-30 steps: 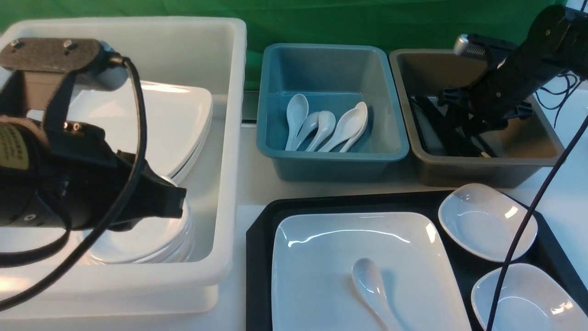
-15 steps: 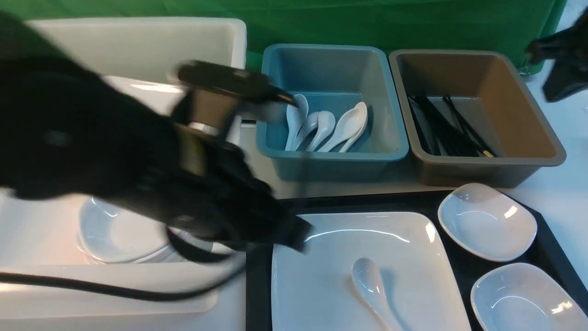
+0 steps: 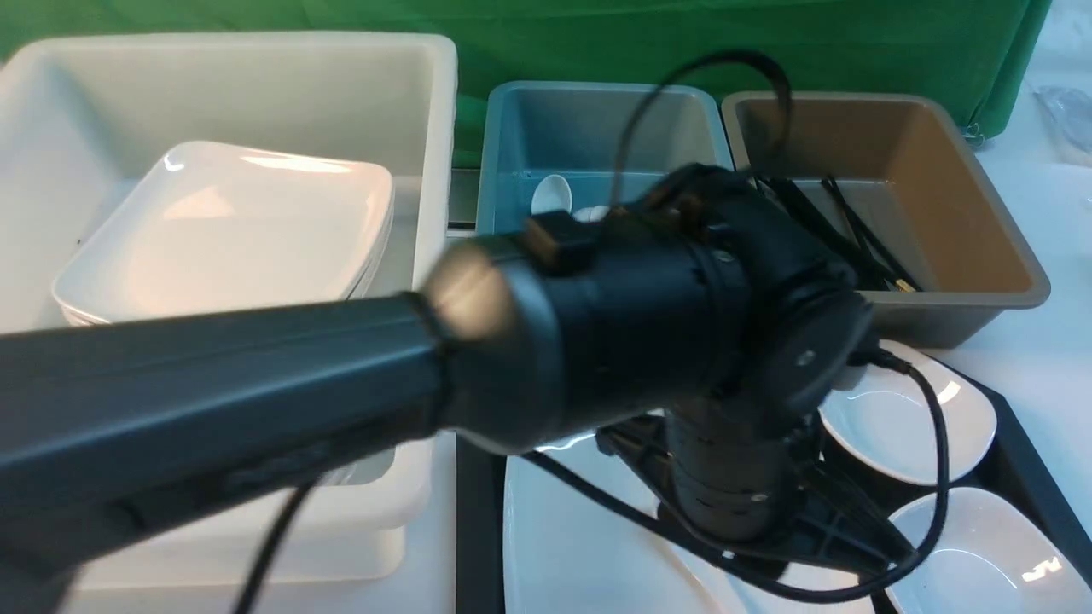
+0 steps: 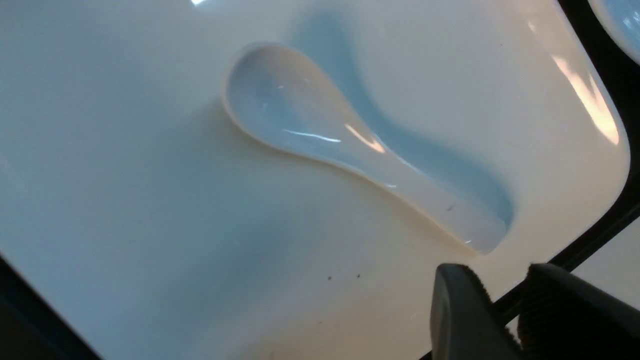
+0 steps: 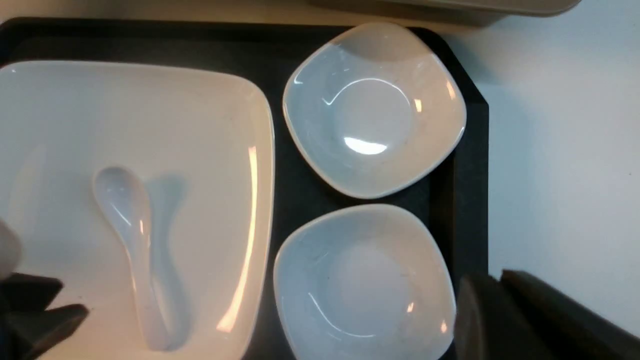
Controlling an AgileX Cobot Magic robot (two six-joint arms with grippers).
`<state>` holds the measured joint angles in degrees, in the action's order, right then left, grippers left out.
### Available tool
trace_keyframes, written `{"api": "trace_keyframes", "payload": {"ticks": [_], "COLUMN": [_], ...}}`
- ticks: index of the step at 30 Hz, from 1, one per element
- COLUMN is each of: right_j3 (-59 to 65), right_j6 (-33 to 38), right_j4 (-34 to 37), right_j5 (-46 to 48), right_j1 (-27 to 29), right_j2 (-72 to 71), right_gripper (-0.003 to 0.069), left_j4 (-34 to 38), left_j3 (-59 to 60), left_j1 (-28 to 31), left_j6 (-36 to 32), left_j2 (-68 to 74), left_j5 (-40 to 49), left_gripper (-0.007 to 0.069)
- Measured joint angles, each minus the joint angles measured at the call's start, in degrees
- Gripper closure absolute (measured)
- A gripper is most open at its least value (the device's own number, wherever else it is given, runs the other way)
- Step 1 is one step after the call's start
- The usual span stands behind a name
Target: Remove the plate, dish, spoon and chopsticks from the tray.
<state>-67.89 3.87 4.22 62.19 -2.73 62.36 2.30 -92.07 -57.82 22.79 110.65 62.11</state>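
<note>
The white spoon [image 4: 350, 145] lies on the large white plate [image 4: 150, 210] on the black tray [image 3: 478, 512]. My left gripper [image 4: 502, 285] hovers low over the plate's edge, just past the spoon's handle end, empty, with a narrow gap between its fingers. My left arm [image 3: 640, 341] hides most of the plate [image 3: 580, 546] in the front view. My right gripper [image 5: 492, 285] is shut and empty, high above the tray's right rim [image 5: 470, 165] by the nearer small dish [image 5: 360, 280]. A second small dish [image 5: 375, 110] sits behind it. Black chopsticks [image 3: 840, 230] lie in the brown bin [image 3: 981, 222].
A white bin [image 3: 426, 128] at the left holds stacked plates [image 3: 230, 222]. A blue bin [image 3: 597, 128] in the middle holds spoons, mostly hidden by my arm. White table [image 5: 560, 150] lies right of the tray.
My left arm has swung right from the white bin to above the plate and spoon. My right arm has pulled back from the brown bin and left the front view.
</note>
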Motion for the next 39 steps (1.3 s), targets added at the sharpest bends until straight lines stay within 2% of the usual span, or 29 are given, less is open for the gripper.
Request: {"api": "trace_keyframes", "payload": {"ticks": [1,3,4,5,7,8,9,10,15,19,20,21,24,25,28,30,31,35,39], "right_j3": [0.18,0.31,0.31,0.31,0.31,0.31,0.31,0.31,0.31,0.31,0.31,0.31,0.31,0.31,0.31,0.31,0.31,0.31,0.31], "right_j6": [0.00,0.00,0.00,0.06,0.06,0.06,0.06,0.06,0.06,0.06,0.16,0.16,0.16,0.16,0.28,0.33,0.40,0.40,0.40], "right_j4": [0.00,0.06,0.06,0.12,0.16,0.16,0.16,0.16,0.16,0.16,0.16,0.16,0.16,0.16,0.16,0.16,0.16,0.16,0.16], "right_j5": [-0.13,-0.12,-0.12,-0.01,-0.01,-0.32,-0.37,-0.70,-1.38,-1.79,-1.86,-1.86,-1.86,-1.86,-1.86,-1.86,-1.86,-1.86,-1.86], "right_j1": [0.00,0.00,0.00,0.00,0.00,0.00,0.00,0.00,0.00,0.00,0.00,0.00,0.00,0.00,0.00,0.00,0.00,0.00,0.00], "right_j2": [-0.18,-0.67,-0.74,-0.79,-0.79,-0.79,-0.79,-0.79,-0.79,-0.79,-0.79,-0.79,-0.79,-0.79,-0.79,-0.79,-0.79,-0.79,-0.79], "right_gripper": [0.0578,0.0567,0.0567,0.0562,0.0559,0.0554,0.0554,0.0550,0.0540,0.0524,0.0519,0.0517,0.0508,0.0508,0.0498,0.0497,0.0495,0.0494,0.0489], "left_j4": [0.13,0.71,0.71,0.73,0.73,1.04,1.04,1.30,1.40,1.61,1.61,1.61,1.34,1.34,1.15,1.15,1.15,1.15,0.72], "left_j3": [-0.15,-0.45,-0.45,-0.45,-0.45,-0.45,-0.45,-0.45,-0.51,-0.51,-0.51,-0.51,-0.55,-0.57,-0.68,-0.68,-0.68,-0.68,-0.86], "left_j1": [0.00,-0.21,-0.21,-0.28,-0.39,-0.39,-0.39,-0.39,-0.39,-0.39,-0.39,-0.39,-0.39,-0.39,-0.39,-0.39,-0.39,-0.39,-0.39], "left_j6": [0.00,0.19,0.19,0.19,0.19,0.19,0.19,0.20,0.26,1.06,1.29,1.29,1.43,1.43,1.43,1.23,1.00,0.27,-0.68], "left_j2": [0.48,3.10,3.32,4.83,5.85,7.18,7.33,8.33,10.02,11.33,11.78,11.88,12.04,12.10,12.20,12.20,12.25,12.33,11.94], "left_j5": [0.01,0.01,0.01,-0.12,-0.85,-2.53,-2.71,-3.74,-4.01,-5.43,-5.90,-5.90,-5.53,-5.45,-3.84,-3.06,-1.72,1.32,2.85], "left_gripper": [0.0428,0.0322,0.0304,0.0239,0.0186,0.0116,0.0109,0.0059,0.0029,0.0066,0.0102,0.0107,0.0215,0.0221,0.0356,0.0402,0.0463,0.0583,0.0603]}}
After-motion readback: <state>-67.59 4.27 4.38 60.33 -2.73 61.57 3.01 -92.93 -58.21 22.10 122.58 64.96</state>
